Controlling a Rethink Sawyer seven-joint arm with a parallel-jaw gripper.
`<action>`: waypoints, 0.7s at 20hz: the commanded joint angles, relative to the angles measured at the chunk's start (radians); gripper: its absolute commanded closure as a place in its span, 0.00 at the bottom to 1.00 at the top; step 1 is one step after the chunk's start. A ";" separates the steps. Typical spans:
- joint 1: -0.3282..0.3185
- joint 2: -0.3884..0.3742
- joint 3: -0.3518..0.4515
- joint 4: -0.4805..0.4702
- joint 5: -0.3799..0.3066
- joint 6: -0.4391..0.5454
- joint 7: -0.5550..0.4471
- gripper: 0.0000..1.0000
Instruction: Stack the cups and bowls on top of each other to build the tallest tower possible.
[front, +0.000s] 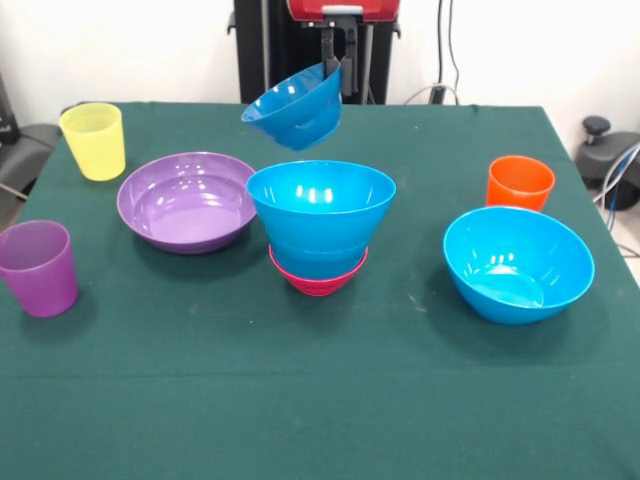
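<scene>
Your gripper is clamped on the rim of a small blue bowl, which hangs tilted below-left of it in the front view, above the tower.

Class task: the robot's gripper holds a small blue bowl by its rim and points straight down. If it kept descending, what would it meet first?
Probably the large blue bowl sitting in the magenta bowl. The gripper and its small blue bowl hang above and slightly behind, though depth is unclear from one view.

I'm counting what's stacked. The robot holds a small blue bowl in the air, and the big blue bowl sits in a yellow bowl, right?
Not quite. In the front view the big blue bowl sits in a magenta bowl, not a yellow one. The gripper does hold the small blue bowl in the air.
</scene>
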 joint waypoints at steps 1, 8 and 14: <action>0.003 0.044 0.024 -0.038 -0.039 0.075 -0.114 1.00; 0.020 0.052 0.022 -0.069 -0.039 0.102 -0.114 1.00; 0.018 0.059 0.029 -0.095 -0.030 0.126 -0.129 1.00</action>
